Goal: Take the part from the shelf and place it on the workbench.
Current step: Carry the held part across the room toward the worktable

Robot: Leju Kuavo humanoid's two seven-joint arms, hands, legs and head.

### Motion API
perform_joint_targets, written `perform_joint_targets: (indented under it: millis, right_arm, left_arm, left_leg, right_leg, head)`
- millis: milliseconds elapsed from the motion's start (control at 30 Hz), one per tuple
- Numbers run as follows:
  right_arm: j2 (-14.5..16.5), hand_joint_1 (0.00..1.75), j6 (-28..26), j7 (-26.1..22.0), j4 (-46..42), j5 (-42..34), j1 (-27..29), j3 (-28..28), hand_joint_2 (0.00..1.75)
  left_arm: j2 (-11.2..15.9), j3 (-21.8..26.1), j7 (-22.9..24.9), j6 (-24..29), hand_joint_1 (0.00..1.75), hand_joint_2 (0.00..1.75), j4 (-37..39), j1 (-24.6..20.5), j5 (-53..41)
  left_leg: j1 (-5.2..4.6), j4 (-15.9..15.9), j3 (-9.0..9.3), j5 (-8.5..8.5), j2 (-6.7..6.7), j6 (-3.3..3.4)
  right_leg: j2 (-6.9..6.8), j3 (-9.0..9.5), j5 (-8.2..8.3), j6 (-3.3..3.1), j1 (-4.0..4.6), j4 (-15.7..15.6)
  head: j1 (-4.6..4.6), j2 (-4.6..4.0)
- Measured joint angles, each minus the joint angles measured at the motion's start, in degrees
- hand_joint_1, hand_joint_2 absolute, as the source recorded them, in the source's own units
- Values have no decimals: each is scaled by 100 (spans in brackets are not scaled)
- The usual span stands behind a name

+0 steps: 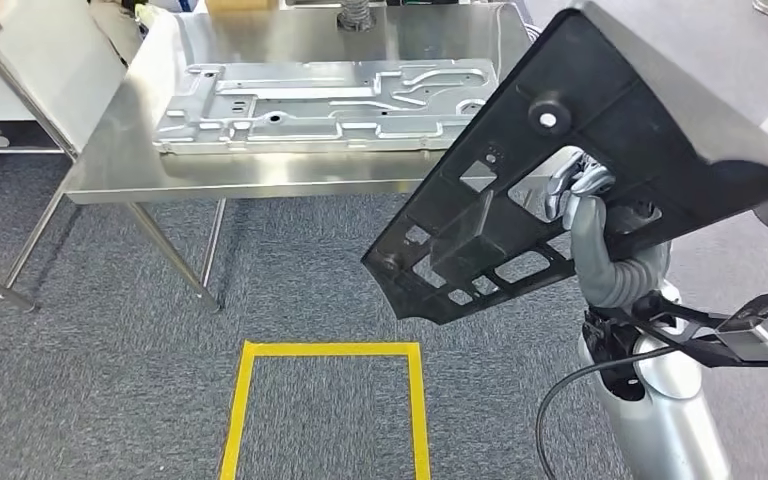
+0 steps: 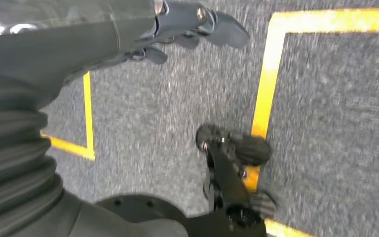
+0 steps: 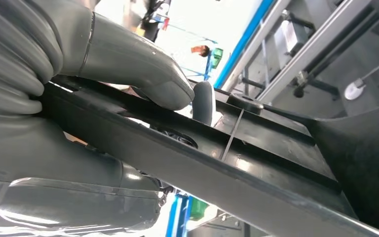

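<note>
The robot's right hand (image 1: 588, 215) holds a large flat black plastic part (image 1: 570, 150) with many cut-out openings and a raised round boss. In the head view the part is lifted in the air, tilted, with one corner low near the middle of the picture and the wide end high at the right edge. It hangs in front of the stainless steel workbench (image 1: 260, 170), above the grey carpet floor (image 1: 110, 330), and does not touch the bench. In the right wrist view the thick grey thumb (image 3: 143, 74) presses on one face of the part (image 3: 256, 163), and the rest of the hand (image 3: 79, 163) lies against the other face, so the edge of the part is clamped between them.

On the workbench lies a flat stamped metal panel (image 1: 325, 100), silver in colour, with ribs and holes. The panel rests flat, near the front edge of the bench.

On the floor, just before the bench, a rectangle of yellow tape (image 1: 325, 400) is marked on the carpet.

The left hand (image 2: 187, 27) is seen in the left wrist view, hanging over the carpet (image 2: 335, 123) and the yellow tape lines (image 2: 266, 79). Its dark fingers (image 2: 227, 29) are stretched out and a little apart, and they hold nothing.
</note>
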Motion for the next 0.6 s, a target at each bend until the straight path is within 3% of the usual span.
perform_joint_targets:
  millis: [67,100,133,200,233,267,300,367,400,433,533,600]
  right_arm:
    - [-1,175,-9,-5,-3,-5,1,-1,175]
    - [-1,175,-16,-12,-5,-7,1,-1,175]
    - [-1,175,-25,-19,-5,-8,4,-1,175]
    - [-1,175,-40,-34,-3,-8,24,1,175]
    - [-1,175,-45,-42,-1,-8,40,3,175]
    - [-1,175,-48,-50,1,-8,53,5,175]
    - [-1,175,-49,-58,2,-8,61,7,175]
    - [-1,175,-48,-70,4,-8,60,10,175]
    - [-1,175,-48,-74,6,-8,54,11,175]
    - [-1,175,-47,-76,8,-8,50,13,175]
    - [-1,175,-45,-75,5,-3,43,17,175]
    - [0,175,-43,-75,-2,2,19,20,175]
  left_arm:
    - [7,0,-1,1,0,175,0,-6,0]
    - [8,0,-1,2,0,175,0,-9,1]
    - [10,0,-1,3,0,175,1,-10,1]
    - [7,1,-1,10,0,175,1,-1,2]
    - [7,2,-1,14,0,175,2,10,2]
    - [7,2,-1,17,0,175,2,21,2]
    - [7,2,-1,19,0,175,2,29,2]
    - [15,4,-1,21,0,175,1,34,2]
    - [20,7,-2,21,0,175,1,33,2]
    - [24,9,-4,22,0,175,2,30,2]
    - [32,11,-9,26,0,175,3,26,4]
    - [34,11,-9,28,0,175,2,29,4]
  left_leg:
    - [18,55,19,-70,12,-61]
    - [25,231,-50,-154,19,-92]
    - [31,540,-206,-277,26,-116]
    - [36,1379,-707,-530,31,-147]
    - [36,1676,-932,-555,31,-147]
    - [34,1762,-1064,-457,30,-135]
    - [28,1593,-1077,-226,30,-107]
    - [-5,843,-864,341,30,-5]
    - [-32,510,-740,517,33,54]
    - [-58,292,-650,569,36,103]
    - [-84,36,-497,480,33,189]
    - [-51,-103,-319,460,24,235]
  right_leg:
    - [6,63,-40,-75,-8,-37]
    - [3,109,-62,-110,-17,-60]
    - [-3,159,-91,-140,-22,-74]
    - [-10,244,-168,-174,-5,-79]
    - [-8,293,-211,-180,6,-79]
    - [-4,352,-259,-182,17,-78]
    - [1,426,-312,-182,28,-79]
    - [2,587,-430,-171,49,-90]
    - [5,643,-476,-153,54,-101]
    - [7,671,-506,-127,51,-115]
    - [7,692,-464,-17,35,-85]
    - [4,594,-451,35,30,189]
  head:
    - [-15,0]
    - [-27,0]
    - [-42,-1]
    - [-58,-1]
    - [-59,-1]
    - [-59,-1]
    - [-61,-1]
    - [-53,-1]
    - [-40,-1]
    - [-32,-1]
    - [-32,0]
    - [-22,0]
